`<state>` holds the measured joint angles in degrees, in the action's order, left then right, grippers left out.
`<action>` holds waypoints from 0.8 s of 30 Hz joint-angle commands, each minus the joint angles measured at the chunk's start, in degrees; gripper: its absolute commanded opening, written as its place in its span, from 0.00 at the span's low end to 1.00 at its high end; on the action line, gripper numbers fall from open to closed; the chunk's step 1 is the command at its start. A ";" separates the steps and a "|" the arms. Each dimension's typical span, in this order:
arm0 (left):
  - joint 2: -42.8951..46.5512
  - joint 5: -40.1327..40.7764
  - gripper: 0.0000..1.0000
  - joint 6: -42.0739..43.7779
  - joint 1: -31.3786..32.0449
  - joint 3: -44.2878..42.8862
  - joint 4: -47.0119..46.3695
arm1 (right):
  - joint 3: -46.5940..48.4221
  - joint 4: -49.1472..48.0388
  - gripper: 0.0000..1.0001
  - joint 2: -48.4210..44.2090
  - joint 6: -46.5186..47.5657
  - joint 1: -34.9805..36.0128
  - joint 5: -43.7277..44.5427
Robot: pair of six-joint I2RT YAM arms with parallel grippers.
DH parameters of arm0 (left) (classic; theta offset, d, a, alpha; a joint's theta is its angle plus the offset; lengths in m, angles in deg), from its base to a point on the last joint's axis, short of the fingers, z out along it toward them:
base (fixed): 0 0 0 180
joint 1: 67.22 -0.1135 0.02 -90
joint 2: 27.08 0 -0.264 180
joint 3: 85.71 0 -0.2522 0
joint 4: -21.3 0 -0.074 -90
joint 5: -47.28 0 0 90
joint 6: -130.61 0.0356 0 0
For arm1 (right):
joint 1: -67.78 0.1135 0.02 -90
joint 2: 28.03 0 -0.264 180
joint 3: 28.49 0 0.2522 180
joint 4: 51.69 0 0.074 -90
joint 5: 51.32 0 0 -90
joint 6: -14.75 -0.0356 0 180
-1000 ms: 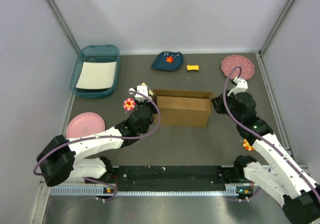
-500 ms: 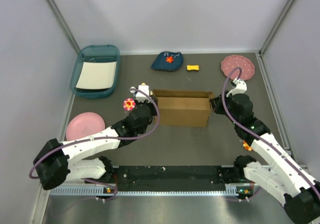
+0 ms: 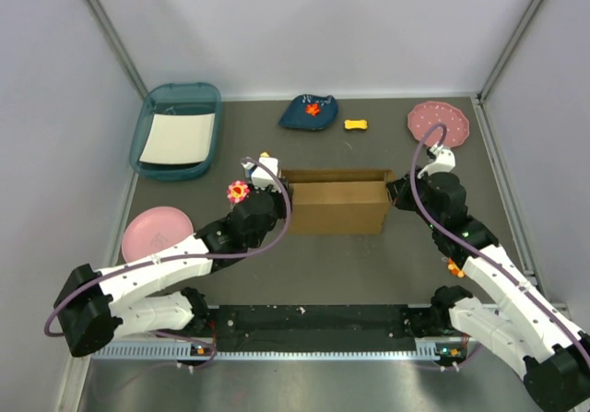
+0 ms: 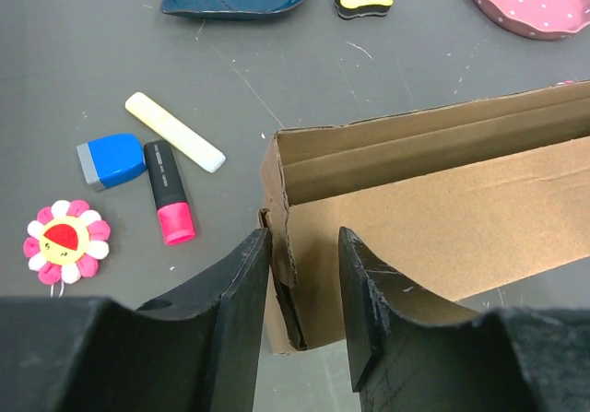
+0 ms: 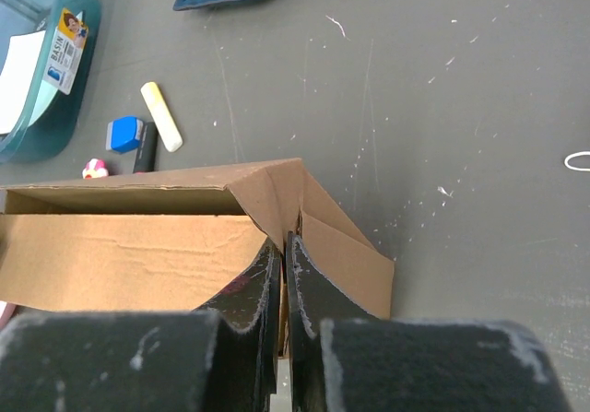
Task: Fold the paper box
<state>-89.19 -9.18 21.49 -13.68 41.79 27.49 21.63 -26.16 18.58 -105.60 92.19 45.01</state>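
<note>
Just changed: my left gripper (image 4: pixel 302 246) spread apart around the paper box's (image 4: pixel 442 218) left end wall;
My right gripper (image 5: pixel 284 246): pressed together at the right flap;
Meaning: left fold released; folding unfinished.

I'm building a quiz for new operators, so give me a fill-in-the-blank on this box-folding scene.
The ____ arm's tool is shut on a flap of the paper box.
The left tool has its jaws ____, astride the box's end wall.
The teal tray holds a ____ sheet.
The bone-shaped toy is ____.
Missing words: right; open; white; yellow.
</note>
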 commanded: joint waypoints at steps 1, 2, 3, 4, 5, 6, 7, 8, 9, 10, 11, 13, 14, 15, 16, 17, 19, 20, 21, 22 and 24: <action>1.81 -1.71 0.42 0.48 -1.76 -3.44 4.76 | -3.84 16.79 0.00 2.43 0.29 0.65 1.06; 2.16 -2.07 0.42 0.13 -2.12 -3.71 5.11 | -3.75 16.79 0.00 2.43 0.29 0.65 1.14; 2.51 -2.34 0.43 0.04 -2.38 -4.14 5.20 | -3.75 16.88 0.00 2.43 0.29 0.56 1.14; 2.69 -3.03 0.43 0.04 -3.17 -4.24 5.29 | -3.75 16.80 0.00 2.52 0.20 0.64 0.97; 3.13 -3.30 0.43 -0.05 -3.44 -4.24 5.29 | -3.66 16.79 0.00 2.43 0.11 0.56 0.97; 3.31 -3.48 0.43 -0.05 -3.79 -4.24 5.38 | -3.66 16.79 0.00 2.43 0.11 0.56 0.97; 3.57 -3.74 0.43 -0.13 -4.31 -4.24 5.55 | -3.66 16.88 0.00 2.35 -0.15 0.64 0.79; 3.92 -3.83 0.44 -0.31 -4.67 -4.24 5.73 | -3.58 16.80 0.00 2.43 0.02 0.56 0.79; 4.27 -4.09 0.44 -0.40 -4.93 -4.06 5.81 | -3.49 16.79 0.00 2.35 -0.06 0.56 0.88; 4.45 -4.36 0.44 -0.48 -5.54 -3.97 5.73 | -3.49 16.79 0.00 2.35 -0.06 0.56 0.71; 4.97 -4.97 0.44 -0.75 -5.81 -3.89 5.73 | -3.40 16.71 0.00 2.43 0.03 0.64 0.70; 5.24 -5.76 0.43 -1.01 -6.52 -3.89 5.47 | -3.40 16.79 0.00 2.26 0.20 0.56 0.70; 5.15 -6.46 0.43 -0.93 -6.60 -3.97 5.29 | -3.40 16.79 0.00 2.26 0.11 0.64 0.70; 5.15 -6.73 0.43 -0.93 -6.69 -4.23 5.11 | -3.40 16.79 0.00 2.26 0.20 0.65 0.70; 4.98 -7.08 0.43 -0.84 -6.69 -4.50 4.85 | -3.31 16.79 0.00 2.17 0.20 0.65 0.70; 4.72 -7.87 0.42 -0.66 -6.78 -4.76 4.94 | -3.31 16.79 0.00 2.26 0.11 0.65 0.70; 4.19 -8.23 0.42 -0.66 -6.69 -5.55 4.94 | -3.31 16.71 0.00 2.17 0.11 0.65 0.53; 3.93 -8.31 0.42 -0.40 -6.78 -5.73 4.85 | -3.23 16.71 0.00 2.17 0.03 0.65 0.35; 3.66 -8.49 0.42 -0.22 -6.78 -6.08 4.76 | -3.22 16.71 0.00 2.17 0.11 0.56 0.44; 3.14 -8.49 0.42 0.04 -6.78 -6.26 4.76 | -3.22 16.71 0.00 2.17 0.11 0.64 0.35; 2.70 -7.88 0.42 0.39 -6.69 -6.78 4.85 | -3.22 16.71 0.00 2.17 0.03 0.65 0.18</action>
<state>-85.76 -16.63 21.06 -20.19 38.01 33.82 21.67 -26.03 18.56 -105.90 92.28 45.16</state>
